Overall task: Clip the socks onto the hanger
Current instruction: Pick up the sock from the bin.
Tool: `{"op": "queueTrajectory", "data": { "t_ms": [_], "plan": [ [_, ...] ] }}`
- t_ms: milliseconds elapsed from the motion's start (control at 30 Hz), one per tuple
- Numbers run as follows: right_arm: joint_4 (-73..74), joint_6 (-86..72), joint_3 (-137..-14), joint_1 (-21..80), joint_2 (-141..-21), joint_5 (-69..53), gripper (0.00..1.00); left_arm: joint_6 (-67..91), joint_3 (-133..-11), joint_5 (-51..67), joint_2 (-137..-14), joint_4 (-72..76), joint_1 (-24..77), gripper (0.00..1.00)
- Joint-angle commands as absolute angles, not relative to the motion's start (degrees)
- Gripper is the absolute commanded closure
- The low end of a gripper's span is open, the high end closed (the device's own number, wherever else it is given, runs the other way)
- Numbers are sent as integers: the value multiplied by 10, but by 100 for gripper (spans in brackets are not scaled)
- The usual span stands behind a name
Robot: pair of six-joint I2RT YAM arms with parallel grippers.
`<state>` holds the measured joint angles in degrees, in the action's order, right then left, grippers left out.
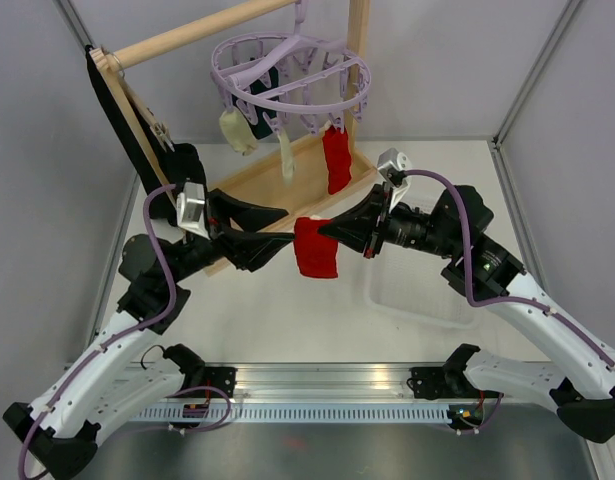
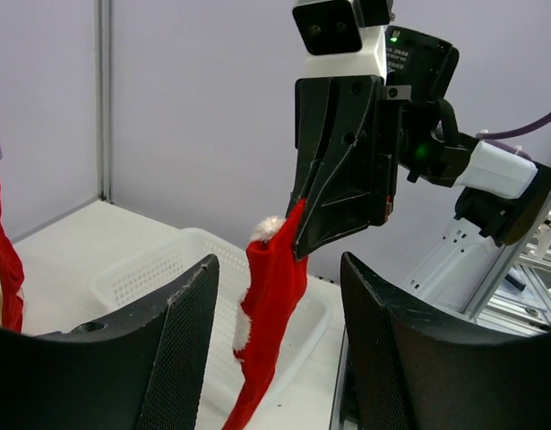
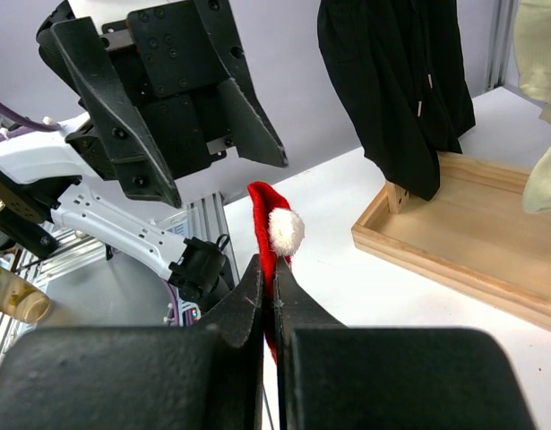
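The white tabletop [image 1: 287, 330] runs back to grey walls on three sides. A shallow wooden tray [image 1: 249, 182], the foot of a wooden rack, stands on it at the far side, left of centre and set at an angle to the walls. On the right half lies a pale, see-through plastic basket [image 1: 427, 290] with perforated sides, close to the tray's right end. A ribbed aluminium rail [image 1: 327, 385] runs along the near edge, with both arm bases fixed to it.
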<state>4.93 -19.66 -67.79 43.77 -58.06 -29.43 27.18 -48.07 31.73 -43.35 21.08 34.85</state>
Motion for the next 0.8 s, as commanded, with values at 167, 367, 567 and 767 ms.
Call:
{"op": "queueTrajectory", "data": {
  "t_ms": [167,367,567,767],
  "plan": [
    [42,-186,-708,445,-588,-288,100,264,-501,333,-476,210,350,38],
    [50,-180,-719,445,-592,-285,99,265,-506,349,-490,221,350,39],
    [51,-179,-724,446,-600,-287,100,285,-501,374,-501,248,350,39],
    [51,-178,-724,446,-605,-282,100,295,-504,384,-512,260,350,50]
  ]
}}
